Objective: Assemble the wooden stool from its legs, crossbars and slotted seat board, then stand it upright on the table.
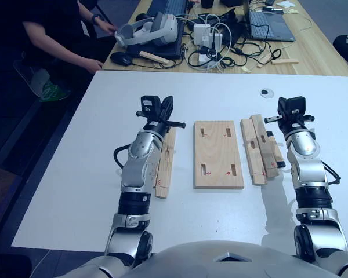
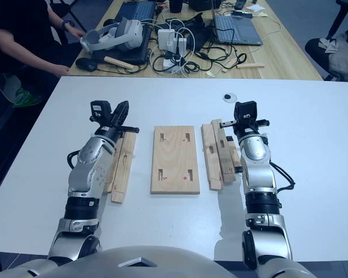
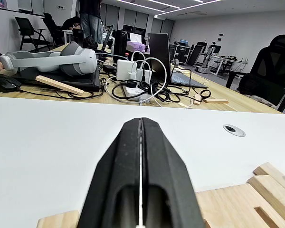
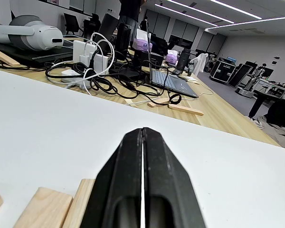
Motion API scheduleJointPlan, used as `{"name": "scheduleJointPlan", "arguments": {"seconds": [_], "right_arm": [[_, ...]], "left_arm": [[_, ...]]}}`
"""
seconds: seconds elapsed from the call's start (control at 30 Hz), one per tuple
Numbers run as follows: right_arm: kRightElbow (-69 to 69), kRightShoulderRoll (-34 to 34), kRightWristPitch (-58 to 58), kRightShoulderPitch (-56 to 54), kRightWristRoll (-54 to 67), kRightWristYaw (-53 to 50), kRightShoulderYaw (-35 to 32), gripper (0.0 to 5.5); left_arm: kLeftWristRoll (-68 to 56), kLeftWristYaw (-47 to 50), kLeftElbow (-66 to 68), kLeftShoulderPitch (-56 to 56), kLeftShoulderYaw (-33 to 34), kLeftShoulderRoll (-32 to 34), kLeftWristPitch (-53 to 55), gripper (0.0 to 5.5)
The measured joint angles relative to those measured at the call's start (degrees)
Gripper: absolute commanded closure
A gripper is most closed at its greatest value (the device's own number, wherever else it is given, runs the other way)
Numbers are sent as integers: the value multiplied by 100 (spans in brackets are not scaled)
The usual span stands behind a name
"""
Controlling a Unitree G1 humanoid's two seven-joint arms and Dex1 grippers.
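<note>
The slotted seat board [image 1: 218, 154] lies flat at the middle of the white table [image 1: 104, 116], with four slots cut in it. Left of it lie wooden stool pieces [image 1: 166, 164], partly under my left arm. My left gripper [image 1: 167, 108] hovers above their far end, shut and empty; its pressed fingers [image 3: 140, 180] show at the lower middle of the wrist view. Right of the board a stack of legs and crossbars [image 1: 258, 149] lies lengthwise. My right gripper [image 1: 292, 108] is just right of the stack's far end, also shut on nothing, its fingers [image 4: 142, 185] closed together.
A round cable grommet [image 1: 268, 92] sits in the table beyond my right gripper. Behind the white table a wooden desk [image 1: 313, 52] carries a headset [image 1: 148, 32], laptop, chargers and tangled cables. A seated person's hand [image 1: 93, 65] rests at its left end.
</note>
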Motion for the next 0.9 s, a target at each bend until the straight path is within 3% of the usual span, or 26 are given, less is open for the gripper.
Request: {"name": "scheduleJointPlan", "arguments": {"seconds": [0.13,0.2,0.4,0.6,0.67,0.77,0.9], "right_arm": [[-128,9,17,80,42,-5,-66,550],[-182,35,22,141,60,-8,-74,550],[-216,148,29,477,111,-16,-72,550],[-205,296,-3,623,163,-23,-82,550],[-240,327,0,746,192,-16,-83,550],[-566,366,107,984,287,-13,-129,550],[-1137,447,396,1437,407,-25,-248,550]], "left_arm": [[-48,21,-288,48,27,74,515,462],[-223,-6,-455,120,122,80,678,462],[-383,-207,-604,385,159,71,593,387],[-405,-246,-587,497,267,137,585,387],[-396,-249,-591,559,292,162,593,361],[-273,-318,-890,816,195,500,973,315],[-386,-598,-2067,1465,248,1382,2272,252]]}}
